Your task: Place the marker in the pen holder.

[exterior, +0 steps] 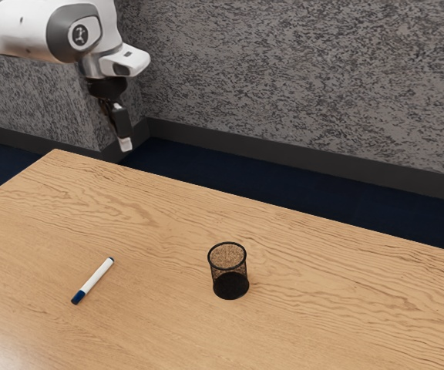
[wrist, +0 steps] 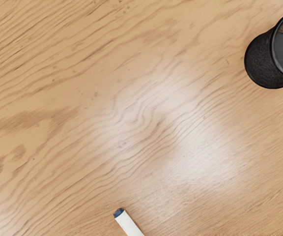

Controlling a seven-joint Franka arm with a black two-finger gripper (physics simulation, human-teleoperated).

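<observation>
The marker (exterior: 95, 279) lies on the worktop (exterior: 153, 324), well below the gripper (exterior: 125, 143), its long axis slanting, capped end nearer the camera; the pen holder (exterior: 230, 285) stands near the exterior view's middle; the gripper lacks the marker, its opening impossible to tell
</observation>
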